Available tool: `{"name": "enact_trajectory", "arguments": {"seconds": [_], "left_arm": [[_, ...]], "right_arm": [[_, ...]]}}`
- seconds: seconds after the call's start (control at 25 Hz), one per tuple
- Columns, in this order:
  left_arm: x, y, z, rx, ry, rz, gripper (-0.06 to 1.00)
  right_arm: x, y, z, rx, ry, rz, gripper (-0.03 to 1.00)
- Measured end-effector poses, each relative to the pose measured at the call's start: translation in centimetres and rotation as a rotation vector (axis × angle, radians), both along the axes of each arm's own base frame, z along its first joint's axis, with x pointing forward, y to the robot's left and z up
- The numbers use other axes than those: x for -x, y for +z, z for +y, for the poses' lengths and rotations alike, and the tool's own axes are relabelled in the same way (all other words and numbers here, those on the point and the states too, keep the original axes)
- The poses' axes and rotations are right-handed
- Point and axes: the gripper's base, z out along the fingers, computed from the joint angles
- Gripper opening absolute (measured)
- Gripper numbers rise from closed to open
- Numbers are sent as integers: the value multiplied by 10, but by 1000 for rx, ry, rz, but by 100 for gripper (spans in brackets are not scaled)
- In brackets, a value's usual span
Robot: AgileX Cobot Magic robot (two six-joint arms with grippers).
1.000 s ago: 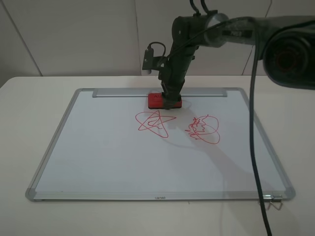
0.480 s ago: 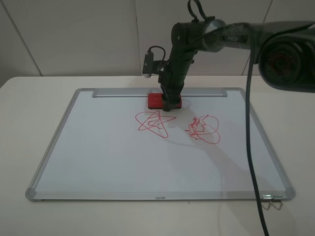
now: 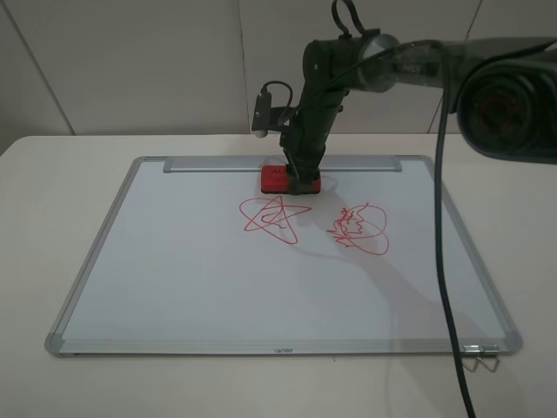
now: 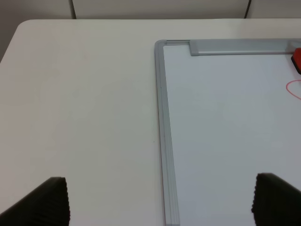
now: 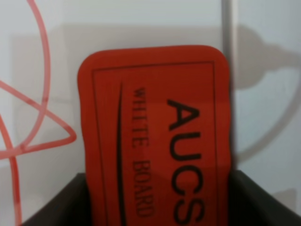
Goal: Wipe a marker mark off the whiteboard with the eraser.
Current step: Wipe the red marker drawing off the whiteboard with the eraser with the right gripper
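Eraser [image 3: 275,178] sits flat on the whiteboard [image 3: 174,279] beside its tray strip [image 3: 218,164], just behind the marker mark [image 3: 274,218], clamped in the right gripper [image 3: 302,181], whose arm has sunk slightly and fingers have closed over the last second without shifting it, so that mark is untouched and wiping has yet to start.

Red eraser [image 5: 155,136] with dark printed lettering; thin red star-and-scribble marker mark [image 3: 274,218]; white whiteboard [image 3: 218,287], silver frame, grey corners; rounder red oval scribble [image 3: 361,229]; cream table [image 3: 52,192].
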Motion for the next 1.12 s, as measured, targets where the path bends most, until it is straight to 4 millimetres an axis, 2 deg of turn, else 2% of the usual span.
{"name": "enact_trajectory", "arguments": {"seconds": [0.24,0.36,0.48,0.56,0.84,0.96,1.12], "left_arm": [[0,0,0,0,0,0,77],[0,0,0,0,0,0,77],[0,0,0,0,0,0,77],[0,0,0,0,0,0,77],[0,0,0,0,0,0,77],[0,0,0,0,0,0,77],[0,0,0,0,0,0,77]], "right_arm": [[1,5,0,-1,-2,8,49],[5,17,-1,-9,-44,28,49],[6,36,-1,-63,-197,36,49],[7,43,-1,-105,-363,50,49],[13,44,-1,-87,-884,74,49],[21,44,10,-100,-1022,85,49],[37,44,37,-120,-1082,92,49]]}}
